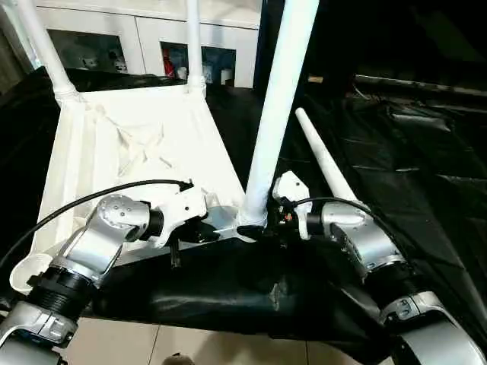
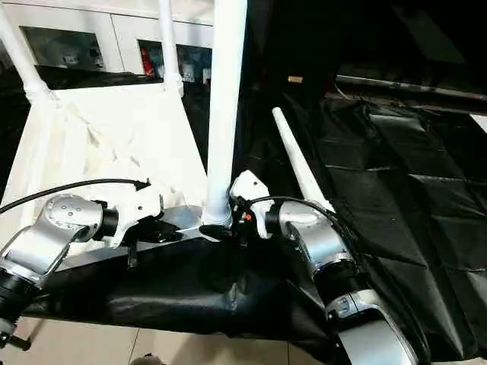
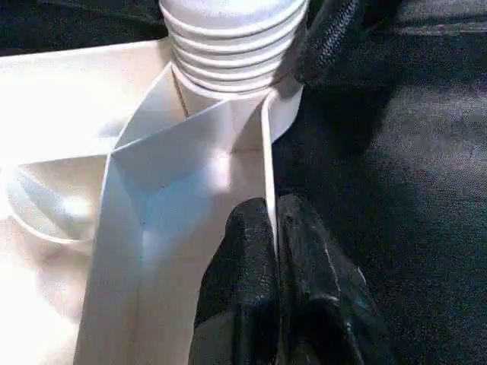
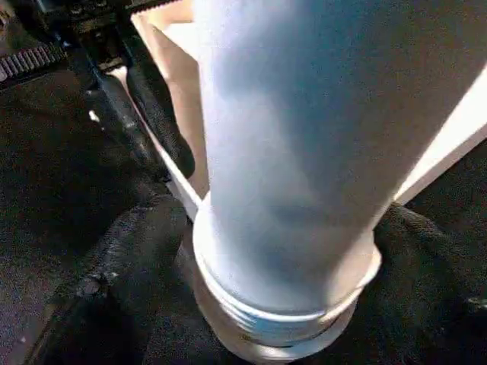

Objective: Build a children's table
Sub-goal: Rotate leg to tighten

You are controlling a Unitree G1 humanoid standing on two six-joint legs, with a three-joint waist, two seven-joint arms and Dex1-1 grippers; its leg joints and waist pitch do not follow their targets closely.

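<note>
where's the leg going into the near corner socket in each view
Left eye: the leg rises from the tabletop's near right corner, centre of picture, between both grippers.
Right eye: the same leg, left of centre.
Left wrist: its ribbed threaded base at the top, above the socket.
Right wrist: the leg large and close, threaded base low.
Shared landmark: the tabletop rim pinched by the left gripper.
</note>
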